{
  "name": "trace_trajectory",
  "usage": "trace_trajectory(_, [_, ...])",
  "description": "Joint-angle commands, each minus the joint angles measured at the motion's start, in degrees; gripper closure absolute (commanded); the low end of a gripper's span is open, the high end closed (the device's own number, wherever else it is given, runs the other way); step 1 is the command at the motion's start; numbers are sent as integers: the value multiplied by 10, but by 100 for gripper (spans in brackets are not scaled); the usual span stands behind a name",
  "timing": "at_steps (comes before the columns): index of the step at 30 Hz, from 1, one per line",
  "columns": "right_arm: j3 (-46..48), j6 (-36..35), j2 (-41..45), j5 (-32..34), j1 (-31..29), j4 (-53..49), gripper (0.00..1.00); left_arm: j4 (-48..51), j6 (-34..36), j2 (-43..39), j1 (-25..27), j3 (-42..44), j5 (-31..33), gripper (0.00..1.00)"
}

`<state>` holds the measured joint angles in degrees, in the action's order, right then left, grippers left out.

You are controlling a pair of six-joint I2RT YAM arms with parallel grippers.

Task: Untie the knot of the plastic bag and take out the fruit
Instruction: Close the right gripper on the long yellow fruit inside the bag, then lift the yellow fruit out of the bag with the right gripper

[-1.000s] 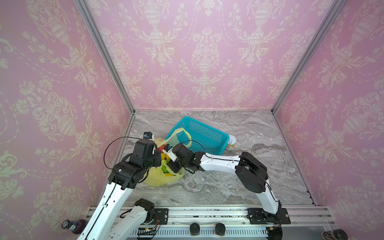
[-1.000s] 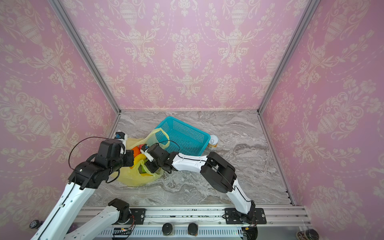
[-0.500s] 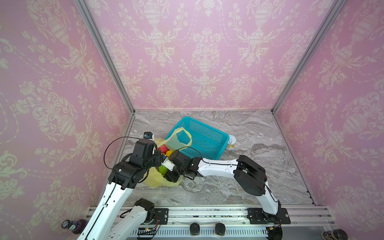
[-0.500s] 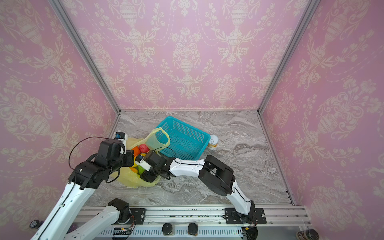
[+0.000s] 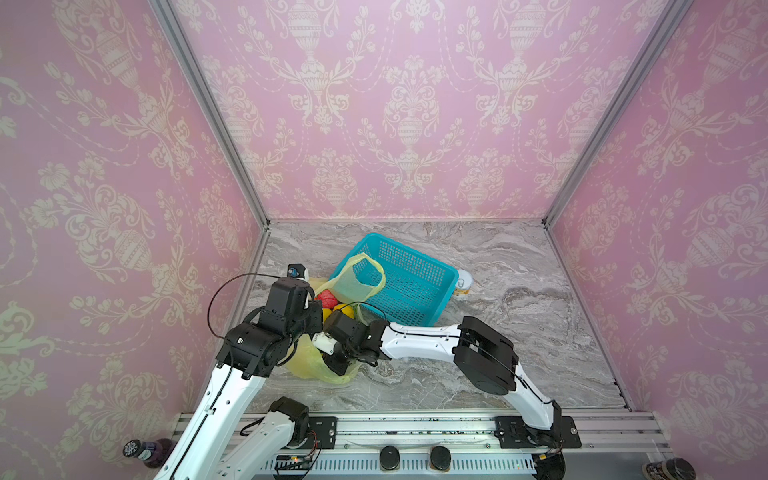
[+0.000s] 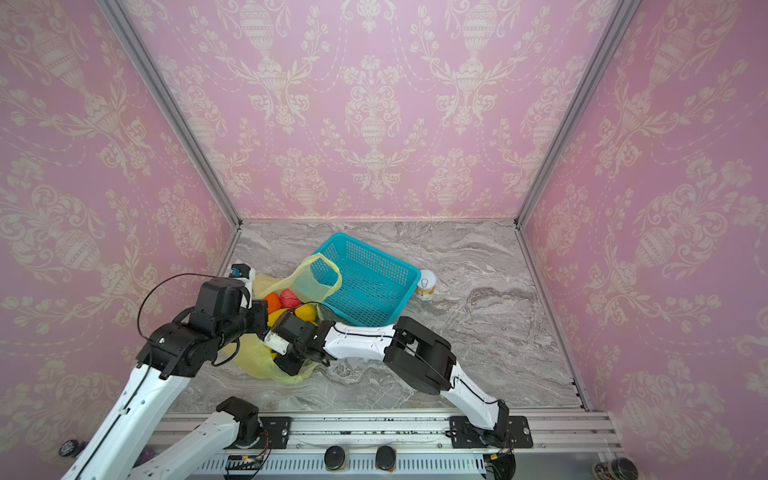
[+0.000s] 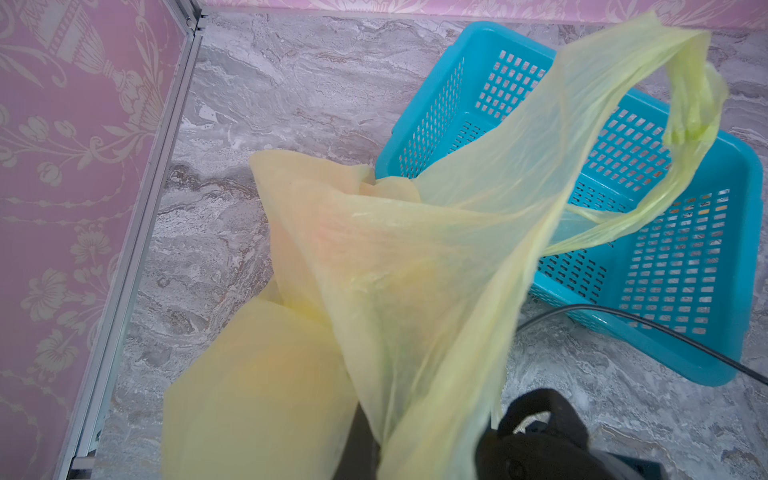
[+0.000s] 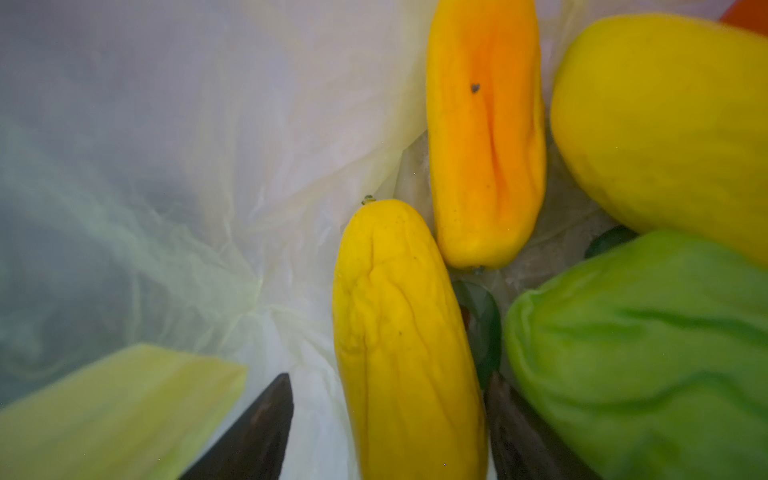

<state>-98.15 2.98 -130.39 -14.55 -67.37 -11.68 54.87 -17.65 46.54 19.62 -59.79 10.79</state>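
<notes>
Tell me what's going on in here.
Two robot arms are working on a plastic bag of toy fruit. Its handle loops are already untied. The left claw is shut on the film, holding it up with the mouth open. The right claw is inside the bag and open, its fingers on either side of a long yellow fruit but not yet gripping it. A green fruit lies next to it. No fruit shows in the teal basket beside the bag.

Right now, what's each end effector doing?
Left end effector: closed on the plastic bag.
Right end effector: open, jaws either side of a long yellow fruit.
</notes>
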Motion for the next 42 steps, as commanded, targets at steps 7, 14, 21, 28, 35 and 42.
trace_trajectory(7, [-34,-5,-24,16,-3,-39,40,-5,4,-1,-4,7,-10,100])
trace_trajectory(14, [73,25,78,13,-3,55,60,-4,4,0,-4,7,-8,100])
trace_trajectory(21, [231,45,230,55,-3,170,73,-3,4,1,-5,8,-4,100])
trace_trajectory(28, [355,44,346,127,1,216,77,-4,2,1,-5,8,-1,100])
trace_trajectory(35, [388,70,375,159,24,221,80,-3,2,1,-4,8,-3,100])
trace_trajectory(42, [437,104,446,206,47,268,86,-3,3,2,-4,8,-3,100])
